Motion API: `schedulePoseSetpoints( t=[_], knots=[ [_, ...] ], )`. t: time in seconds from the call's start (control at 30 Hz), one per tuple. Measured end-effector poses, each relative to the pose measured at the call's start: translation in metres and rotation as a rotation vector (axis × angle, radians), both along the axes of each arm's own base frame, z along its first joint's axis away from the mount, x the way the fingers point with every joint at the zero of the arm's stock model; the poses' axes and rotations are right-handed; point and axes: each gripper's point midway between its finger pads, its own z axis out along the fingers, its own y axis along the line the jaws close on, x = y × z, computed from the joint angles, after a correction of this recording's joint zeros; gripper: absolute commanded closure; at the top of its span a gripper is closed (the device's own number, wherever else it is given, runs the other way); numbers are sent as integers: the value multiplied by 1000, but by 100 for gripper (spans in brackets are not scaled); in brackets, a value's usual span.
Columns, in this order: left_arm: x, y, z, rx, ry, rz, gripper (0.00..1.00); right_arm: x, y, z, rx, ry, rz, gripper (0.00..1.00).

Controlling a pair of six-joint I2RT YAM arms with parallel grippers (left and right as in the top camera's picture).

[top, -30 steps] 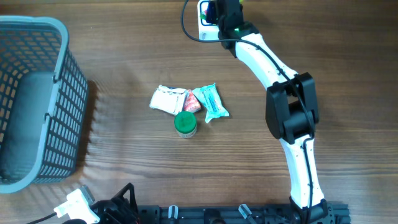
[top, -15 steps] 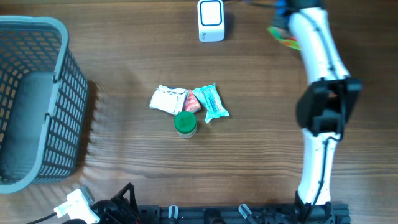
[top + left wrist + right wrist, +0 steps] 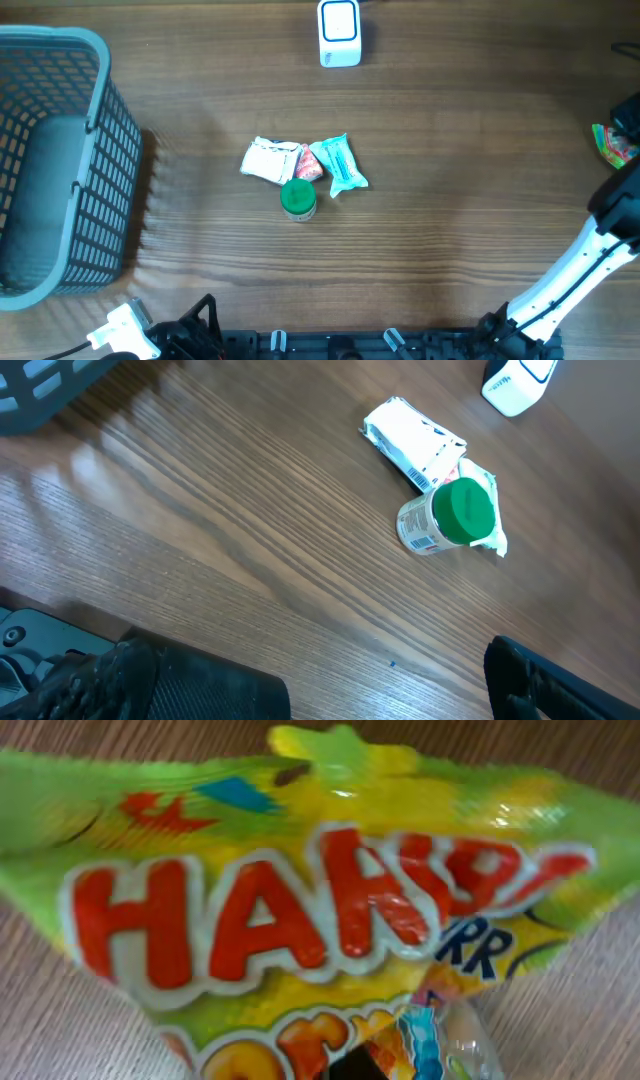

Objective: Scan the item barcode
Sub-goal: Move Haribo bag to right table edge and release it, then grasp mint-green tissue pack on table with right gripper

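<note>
The grey plastic lattice basket [image 3: 60, 150] stood at the far-left edge of the wooden table [image 3: 450, 220]. The left gripper [image 3: 350, 685] rested at the near-left edge, jaws spread wide and holding nothing.

Four items lay together at the table centre:
- a white rectangular packet [image 3: 270, 160] on the left;
- a small pink packet [image 3: 311, 167] touching it;
- a teal wrapped packet [image 3: 340, 165] on the right;
- a green-capped small jar [image 3: 298, 199] standing upright, just near of the other three.

The white box-shaped barcode scanner [image 3: 339, 33] stood at the far edge, well apart from this group.

At the right edge, the right gripper [image 3: 355, 1065] had its jaws pressed together, pinching the green and yellow sweet bag [image 3: 300, 910]. The bag hung above the table, far to the right of the scanner.
</note>
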Motion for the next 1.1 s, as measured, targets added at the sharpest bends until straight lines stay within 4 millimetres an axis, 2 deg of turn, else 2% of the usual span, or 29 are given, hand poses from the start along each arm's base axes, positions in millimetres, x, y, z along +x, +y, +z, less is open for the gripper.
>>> schedulePoseSetpoints(
  t=[0.03,0.07,0.13,0.17,0.2,0.27,0.3,0.33,0.37,0.4,0.43,0.47,0.53,0.57,0.6,0.67,0.7,0.83,0.9,1.03,1.1],
  knots=[
    [0,0,0,0,0,0,0,0,-2,0,4,-9,3,31],
    [0,0,0,0,0,-1,0,2,0,0,30,-26,16,1],
    [0,0,0,0,0,0,0,7,6,4,67,-58,35,0],
    [0,0,0,0,0,0,0,14,15,13,111,-98,66,0],
    [0,0,0,0,0,0,0,21,21,30,128,-143,85,0],
    [0,0,0,0,0,0,0,35,36,76,137,-246,130,0],
    [0,0,0,0,0,0,0,41,50,110,139,-312,160,0],
    [0,0,0,0,0,0,0,48,74,152,147,-383,203,0],
    [0,0,0,0,0,0,0,50,101,184,160,-428,248,1],
    [0,0,0,0,0,-1,0,50,136,207,196,-444,307,0],
    [0,0,0,0,0,0,0,51,176,222,240,-448,378,0],
    [0,0,0,0,0,0,0,52,211,226,289,-430,448,0],
    [0,0,0,0,0,-1,0,55,291,213,382,-351,630,0],
    [0,0,0,0,0,0,0,53,340,198,427,-284,749,0],
    [0,0,0,0,0,0,0,49,375,186,450,-236,838,0],
    [0,0,0,0,0,0,0,35,441,167,472,-144,1012,0],
    [0,0,0,0,0,0,0,14,498,152,465,-61,1173,0],
    [0,0,0,0,0,0,0,-19,559,120,366,54,1363,1],
    [0,0,0,0,0,0,0,-31,578,101,342,83,1418,1],
    [0,0,0,0,0,-1,0,-55,590,60,322,159,1464,4],
    [0,0,0,0,0,0,0,-57,594,46,307,152,1478,8]
  ],
)
